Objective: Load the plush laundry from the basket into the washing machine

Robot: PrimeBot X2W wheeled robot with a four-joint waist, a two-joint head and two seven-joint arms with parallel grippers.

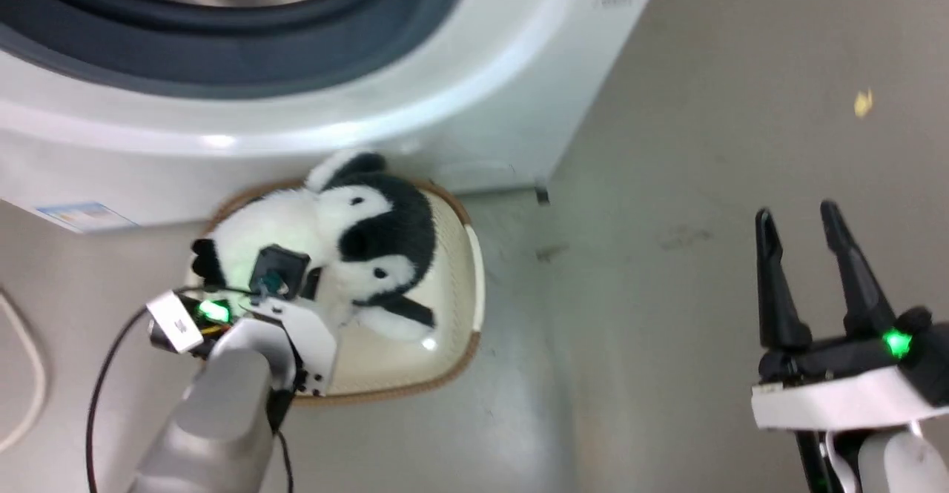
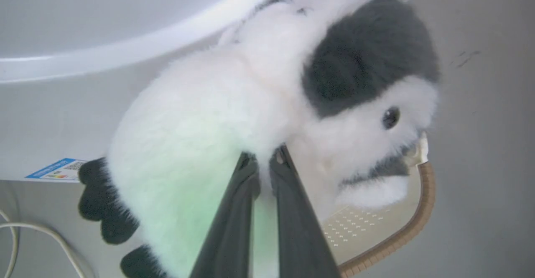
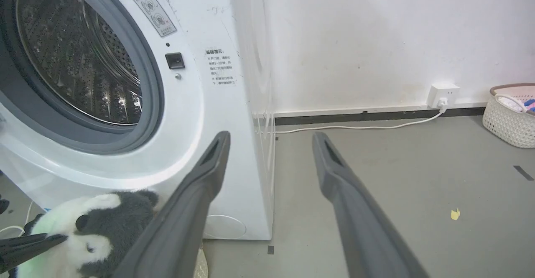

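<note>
One Chinese warn. label [image 3: 146,5] on washing machine [image 3: 200,119]

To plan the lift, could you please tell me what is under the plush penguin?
The basket: its perforated cream floor and brown rim show past the plush laundry, pinched by the left gripper. The floor directly beneath its body is covered.

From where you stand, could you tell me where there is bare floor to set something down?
The widest bare floor lies right of the washing machine, between the basket and the right gripper, bar a yellow scrap. A narrower strip borders the basket's near side. It is crowded at the machine's front, where the left gripper pinches the plush laundry.
</note>
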